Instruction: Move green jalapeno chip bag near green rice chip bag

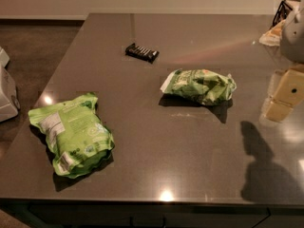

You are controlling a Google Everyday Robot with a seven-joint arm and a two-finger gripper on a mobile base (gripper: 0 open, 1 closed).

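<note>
The green jalapeno chip bag [199, 86] is a small, wrinkly, darker green bag with a white end. It lies on its side near the middle of the dark table [156, 156]. The green rice chip bag [71, 134] is larger, puffy and lime green with a white label panel, and lies at the front left of the table. My gripper [281, 101] hangs at the right edge of the view, to the right of the jalapeno bag and apart from it. It holds nothing that I can see.
A black snack bar [141, 52] lies at the back of the table, behind the two bags. A pale finger of my gripper shows near the back right corner. A white object [7, 96] stands beyond the table's left edge.
</note>
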